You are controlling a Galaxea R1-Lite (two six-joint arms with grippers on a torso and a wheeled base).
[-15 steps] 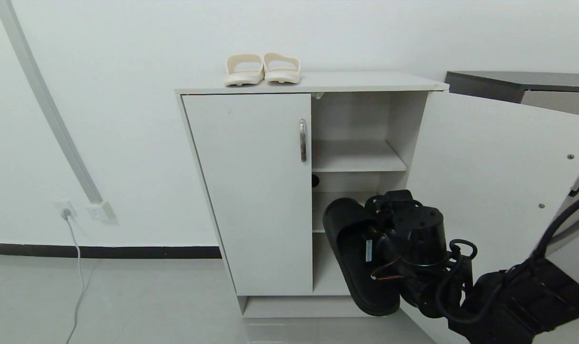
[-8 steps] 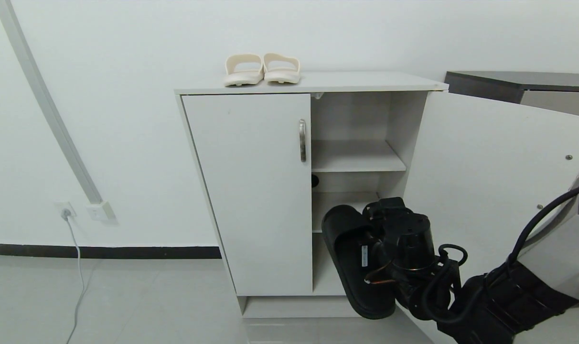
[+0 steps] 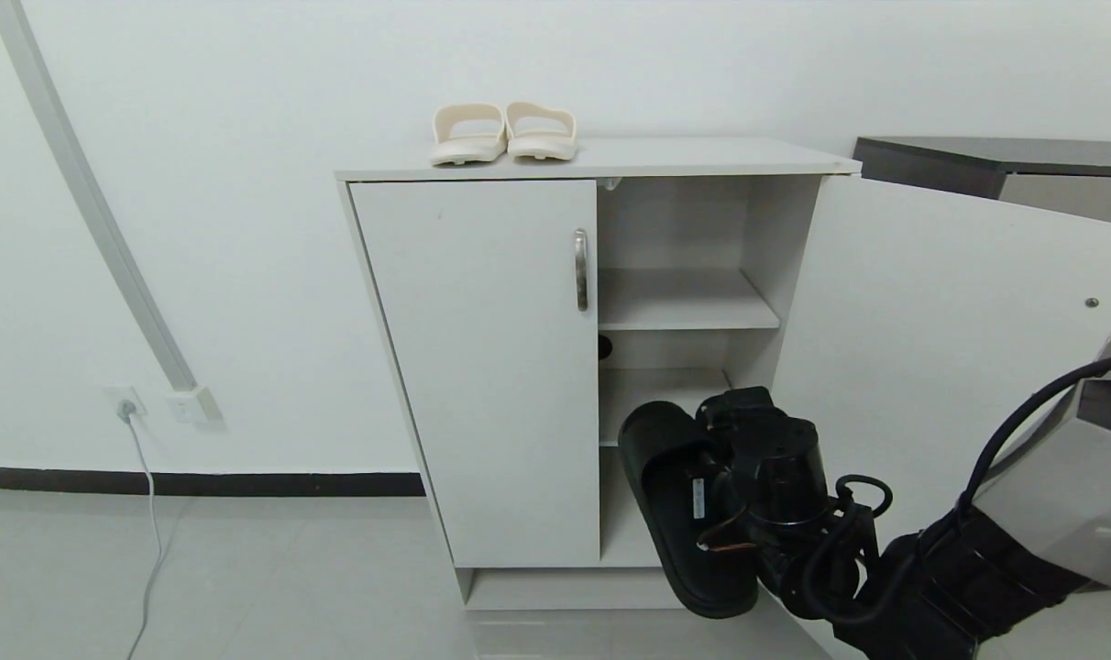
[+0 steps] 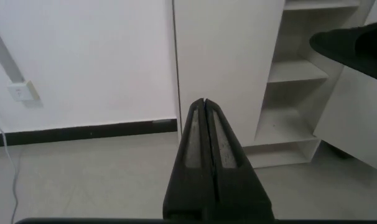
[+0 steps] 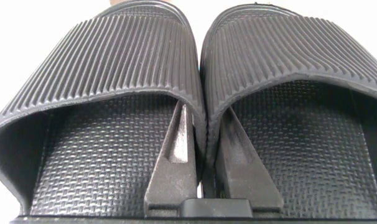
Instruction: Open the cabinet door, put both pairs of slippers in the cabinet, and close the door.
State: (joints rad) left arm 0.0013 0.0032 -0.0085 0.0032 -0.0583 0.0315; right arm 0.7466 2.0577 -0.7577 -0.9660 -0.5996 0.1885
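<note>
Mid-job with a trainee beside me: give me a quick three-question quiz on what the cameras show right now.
1. True or false: the cream slippers sit on top of the cabinet.
2. Which side's door stands open? A) left B) right C) both
3. What is the right gripper shut on?

Key
1. True.
2. B, the right door.
3. The black slippers, held in front of the lower shelves.
</note>
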